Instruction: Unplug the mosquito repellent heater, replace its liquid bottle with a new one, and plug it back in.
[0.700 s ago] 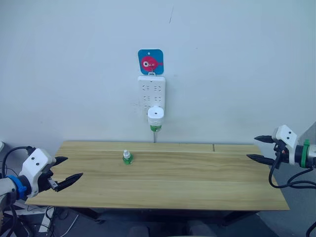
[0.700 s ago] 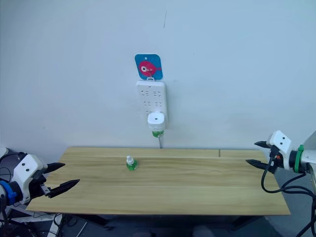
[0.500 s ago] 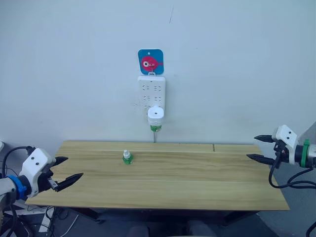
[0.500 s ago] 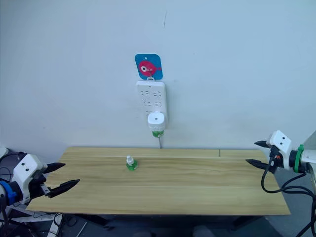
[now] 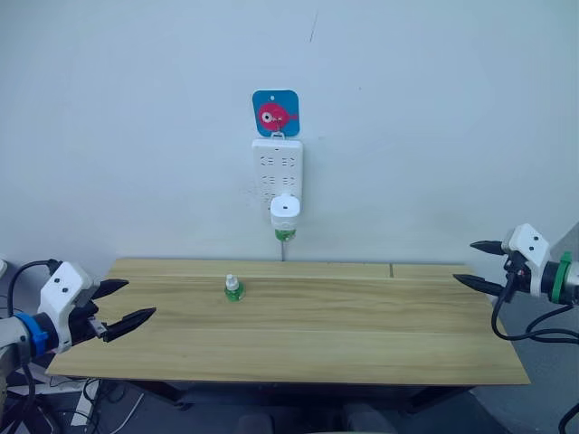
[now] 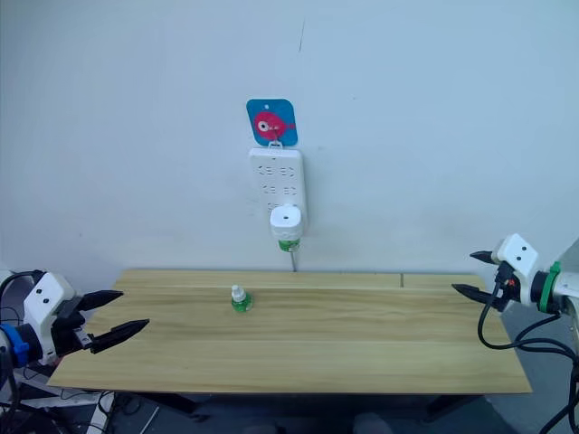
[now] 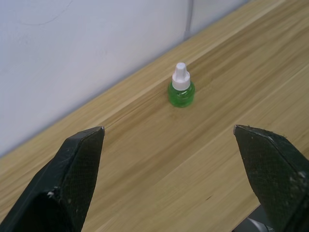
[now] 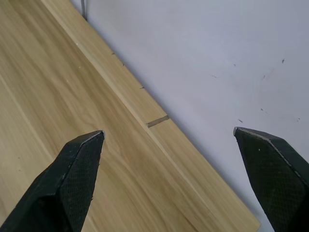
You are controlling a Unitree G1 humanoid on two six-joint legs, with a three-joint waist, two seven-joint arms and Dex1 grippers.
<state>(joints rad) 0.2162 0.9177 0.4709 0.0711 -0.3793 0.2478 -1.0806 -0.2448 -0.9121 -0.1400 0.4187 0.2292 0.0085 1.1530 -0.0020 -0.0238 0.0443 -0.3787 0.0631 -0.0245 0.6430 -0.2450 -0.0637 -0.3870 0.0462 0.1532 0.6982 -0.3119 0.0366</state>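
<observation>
The white mosquito repellent heater (image 5: 285, 209) is plugged into the bottom of a white power strip (image 5: 277, 168) on the wall, with a green liquid bottle (image 5: 285, 234) hanging under it. A second small green bottle (image 5: 233, 289) with a white cap stands upright on the wooden table (image 5: 298, 353), left of centre; it also shows as the bottle (image 7: 181, 90) in the left wrist view. My left gripper (image 5: 123, 303) is open over the table's left edge, well short of that bottle. My right gripper (image 5: 477, 265) is open at the table's far right end, empty.
A blue sticker hook (image 5: 276, 113) with a pink figure holds the power strip. A cable (image 5: 283, 250) runs from the strip down behind the table. The wall stands right behind the table's back edge.
My left gripper has risen slightly and edged inward over the table's left edge. My right gripper has lifted a little and shifted outward. The bottles and heater have not moved.
</observation>
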